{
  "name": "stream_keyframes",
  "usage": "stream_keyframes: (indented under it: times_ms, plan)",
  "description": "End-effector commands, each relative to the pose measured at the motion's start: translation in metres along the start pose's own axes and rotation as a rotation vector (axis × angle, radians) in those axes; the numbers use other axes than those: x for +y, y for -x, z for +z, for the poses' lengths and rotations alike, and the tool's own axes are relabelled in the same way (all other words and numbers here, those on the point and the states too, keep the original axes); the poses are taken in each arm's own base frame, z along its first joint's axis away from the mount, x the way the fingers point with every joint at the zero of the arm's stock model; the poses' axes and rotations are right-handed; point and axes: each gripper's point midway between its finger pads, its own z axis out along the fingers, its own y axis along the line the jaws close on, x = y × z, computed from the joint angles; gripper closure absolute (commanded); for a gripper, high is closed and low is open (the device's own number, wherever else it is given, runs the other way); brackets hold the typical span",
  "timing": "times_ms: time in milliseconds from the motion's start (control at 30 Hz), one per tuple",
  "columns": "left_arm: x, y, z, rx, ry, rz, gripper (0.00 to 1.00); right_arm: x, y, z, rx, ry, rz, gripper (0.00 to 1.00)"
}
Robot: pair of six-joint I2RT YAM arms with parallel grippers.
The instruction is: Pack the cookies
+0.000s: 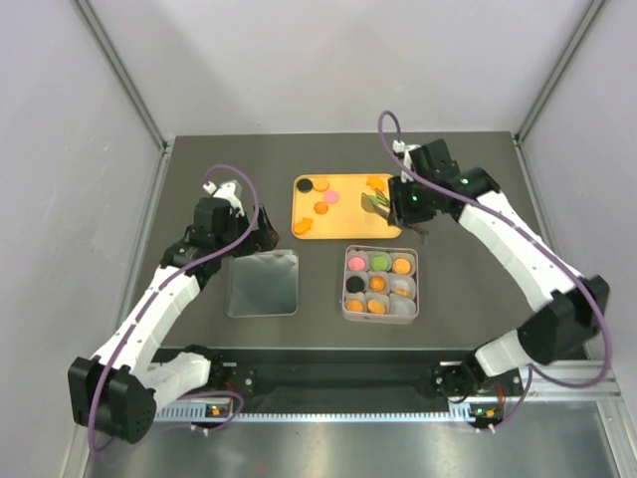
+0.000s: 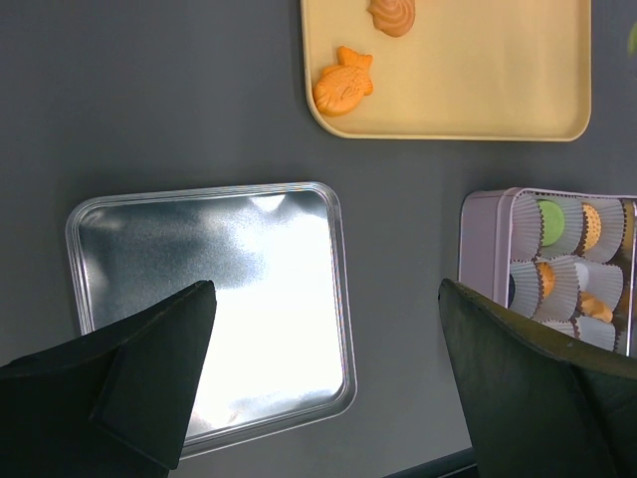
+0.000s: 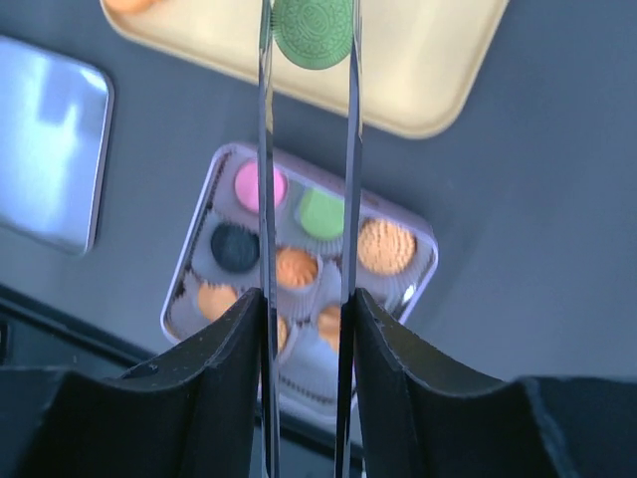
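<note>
My right gripper (image 3: pixel 309 304) is shut on a pair of thin metal tongs (image 3: pixel 350 149). The tong tips pinch a green cookie (image 3: pixel 314 30) above the right part of the yellow tray (image 1: pixel 348 214). Loose cookies lie on that tray: a black one (image 1: pixel 305 184), a pink one (image 1: pixel 332 196) and an orange fish shape (image 2: pixel 343 83). The pale pink square tin (image 1: pixel 345 289) holds paper cups, several of them filled with pink, green, black and orange cookies. My left gripper (image 2: pixel 326 299) is open and empty, hovering over the silver lid (image 2: pixel 229 259).
The silver lid (image 1: pixel 264 283) lies flat to the left of the tin, in front of the tray. Grey walls enclose the dark tabletop on three sides. Both arm bases sit on the rail at the near edge.
</note>
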Motion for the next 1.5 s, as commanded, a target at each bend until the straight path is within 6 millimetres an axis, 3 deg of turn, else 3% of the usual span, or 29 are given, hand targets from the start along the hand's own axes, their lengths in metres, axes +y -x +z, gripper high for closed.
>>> stream_keyframes:
  times_ms: [0, 300, 533, 867, 1467]
  plan:
    - [-0.004, 0.009, -0.003, -0.032, -0.021, 0.011, 0.02, 0.000, -0.020, -0.047, -0.037, 0.013, 0.019, 0.63]
    - [-0.003, 0.010, -0.006, -0.040, -0.015, 0.013, 0.02, -0.007, -0.106, -0.089, 0.113, 0.011, 0.048, 0.62]
    - [-0.003, 0.010, -0.005, -0.038, -0.016, 0.012, 0.02, 0.005, -0.163, -0.093, 0.231, 0.100, 0.100, 0.62]
    - [-0.004, 0.009, -0.005, -0.035, -0.019, 0.012, 0.02, 0.003, -0.187, -0.113, 0.287, 0.100, 0.094, 0.62]
    - [-0.003, 0.008, -0.004, -0.031, -0.016, 0.012, 0.02, 0.004, -0.213, -0.113, 0.358, 0.114, 0.095, 0.62]
